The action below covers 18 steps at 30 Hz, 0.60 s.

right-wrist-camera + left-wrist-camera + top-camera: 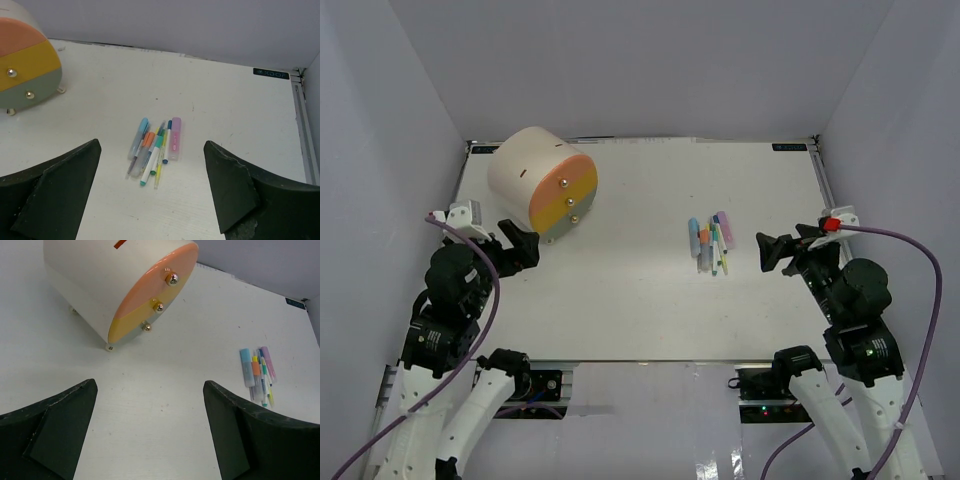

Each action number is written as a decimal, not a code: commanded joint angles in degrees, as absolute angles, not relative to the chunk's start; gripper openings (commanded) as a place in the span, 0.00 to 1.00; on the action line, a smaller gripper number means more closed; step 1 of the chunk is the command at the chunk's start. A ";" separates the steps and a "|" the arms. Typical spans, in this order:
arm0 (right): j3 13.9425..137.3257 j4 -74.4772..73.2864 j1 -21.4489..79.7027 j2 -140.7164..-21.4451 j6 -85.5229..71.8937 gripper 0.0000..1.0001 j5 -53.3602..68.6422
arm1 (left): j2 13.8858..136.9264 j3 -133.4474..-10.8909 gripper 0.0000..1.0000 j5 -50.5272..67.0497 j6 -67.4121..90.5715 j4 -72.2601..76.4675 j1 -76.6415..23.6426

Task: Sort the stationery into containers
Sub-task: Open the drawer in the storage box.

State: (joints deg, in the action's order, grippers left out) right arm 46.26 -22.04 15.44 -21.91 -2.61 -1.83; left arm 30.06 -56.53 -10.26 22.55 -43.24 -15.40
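Note:
A small heap of pens and markers (709,244) in blue, orange, green, yellow and pink lies right of the table's middle; it also shows in the right wrist view (153,149) and the left wrist view (259,373). The cream cylindrical organizer (542,183) lies on its side at the back left, its pink, yellow and pale drawer fronts with brass knobs (158,306) all closed. My left gripper (524,245) is open and empty, near the organizer's front. My right gripper (773,250) is open and empty, just right of the pens.
The white table (640,310) has raised edges at the back and right, with grey walls close on three sides. The organizer stands on small whitish feet (108,347).

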 commanded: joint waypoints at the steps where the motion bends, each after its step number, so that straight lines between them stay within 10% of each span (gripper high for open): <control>1: 46.14 -18.38 15.29 -24.78 -3.51 0.90 2.98 | 31.90 -55.90 0.98 -7.48 23.20 -39.82 -15.56; 18: 44.57 -1.10 16.95 -46.92 -20.82 0.90 16.52 | 47.63 -59.06 0.98 -8.17 21.45 -31.56 -15.64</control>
State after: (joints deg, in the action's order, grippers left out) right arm 43.70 -11.51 15.62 -43.29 -15.59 8.95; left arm 45.10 -56.31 -6.96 22.72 -34.72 -15.40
